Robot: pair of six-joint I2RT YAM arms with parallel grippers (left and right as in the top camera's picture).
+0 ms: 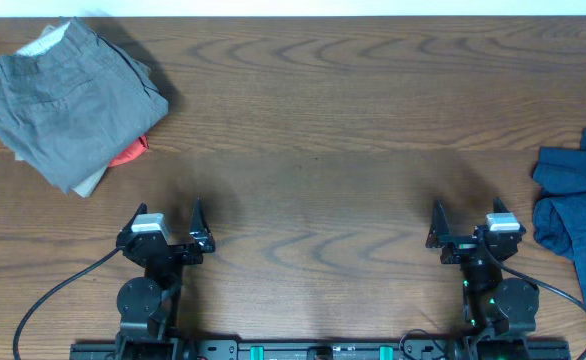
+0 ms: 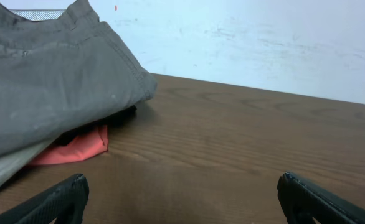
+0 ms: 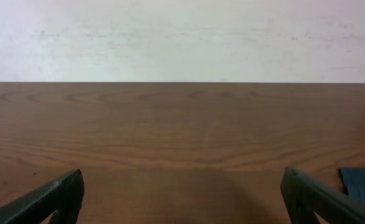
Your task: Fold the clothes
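The mid-grey shorts lie folded in a bundle at the table's far left, on top of other garments. They fill the upper left of the left wrist view. My left gripper is open and empty over bare wood near the front, to the right of and nearer than the shorts; its fingertips frame the table in the left wrist view. My right gripper is open and empty near the front right, with only wood between its fingers in the right wrist view.
An orange-red garment and a beige one stick out from under the grey shorts. Dark navy garments lie at the right edge, with a corner showing in the right wrist view. A pale wall stands behind the table.
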